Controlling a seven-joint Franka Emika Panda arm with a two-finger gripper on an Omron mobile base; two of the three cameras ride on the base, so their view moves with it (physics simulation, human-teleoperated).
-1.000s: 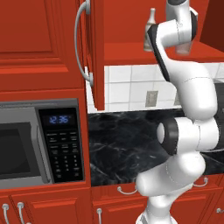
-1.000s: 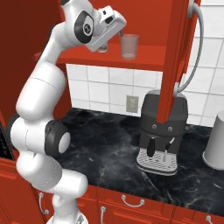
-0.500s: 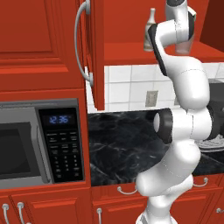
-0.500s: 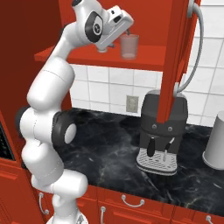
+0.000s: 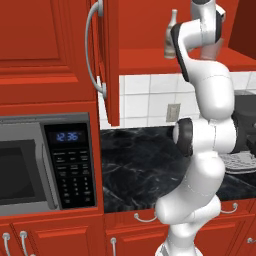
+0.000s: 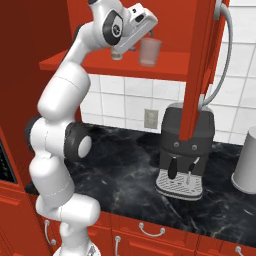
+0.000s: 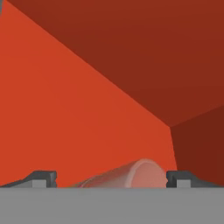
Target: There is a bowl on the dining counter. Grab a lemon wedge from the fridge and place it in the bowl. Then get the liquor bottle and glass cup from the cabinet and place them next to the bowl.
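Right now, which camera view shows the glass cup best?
The right base view: the glass cup is whole in view but tilted on the cabinet shelf. The hand view catches just its upper part between the fingertips. The left base view shows only part of it.

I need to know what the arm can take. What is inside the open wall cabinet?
On the cabinet shelf are the glass cup and the liquor bottle. The left base view shows most of the bottle. The open gripper has the cup between its jaws. Higher shelves are out of frame.

The open pincer [image 6: 146,36] reaches the glass cup [image 6: 149,51] inside the cabinet [image 6: 165,68].
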